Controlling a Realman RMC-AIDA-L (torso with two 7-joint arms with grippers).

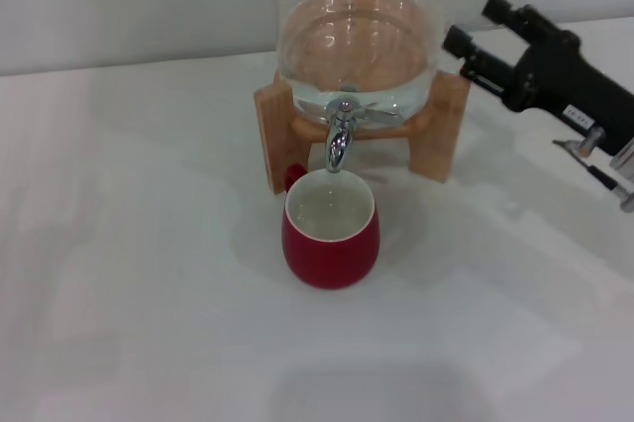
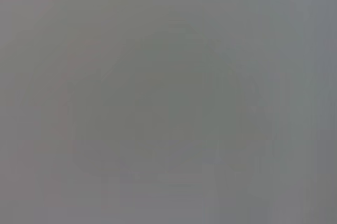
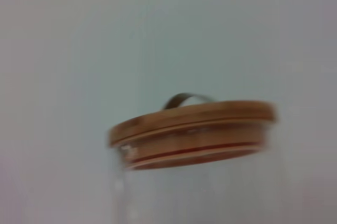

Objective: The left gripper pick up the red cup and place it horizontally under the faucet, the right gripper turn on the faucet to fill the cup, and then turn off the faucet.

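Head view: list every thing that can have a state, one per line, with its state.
red cup: upright on the table under the faucet, held by nothing, inside looks white; water level unclear.
faucet: no stream visible; lever position unclear.
glass dispenser: holds water, sits on the wooden stand; wooden lid on.
right tool: off to the right of the dispenser, touching nothing.
left tool: not in view.

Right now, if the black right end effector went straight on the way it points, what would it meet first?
Probably the round clear glass water jar on its wooden stand. The black right end effector points leftward at it, though depth is unclear.
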